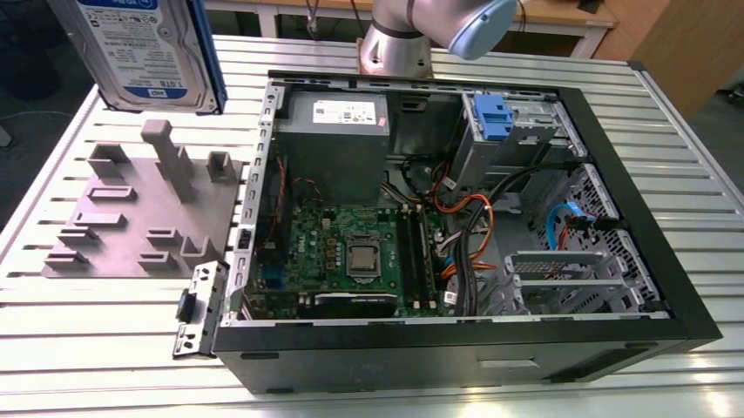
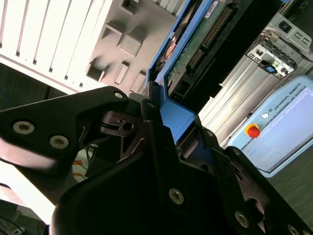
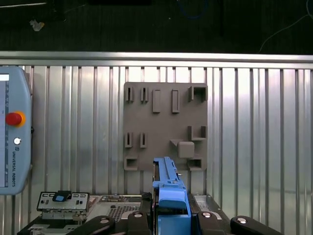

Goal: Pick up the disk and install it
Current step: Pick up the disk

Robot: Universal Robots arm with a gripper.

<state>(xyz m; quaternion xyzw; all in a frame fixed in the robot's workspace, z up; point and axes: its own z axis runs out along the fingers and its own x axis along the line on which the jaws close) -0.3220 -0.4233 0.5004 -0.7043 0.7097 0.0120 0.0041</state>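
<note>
The slatted metal desk (image 1: 104,348) carries an open computer case (image 1: 465,348) across its middle and a grey slotted tray (image 1: 117,226) near its edge at the exterior view's left. The disk (image 1: 145,48) hangs upright in the air over the tray's side of the desk, its blue frame clamped between the closed fingers of the end effector (image 3: 170,215)

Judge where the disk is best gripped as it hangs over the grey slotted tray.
By its upper, blue-framed end, from above: the disk hangs upright and is thin, so jaws can close across its thickness, leaving the lower end free. The gripper seems to hold it so, over the tray.
</note>
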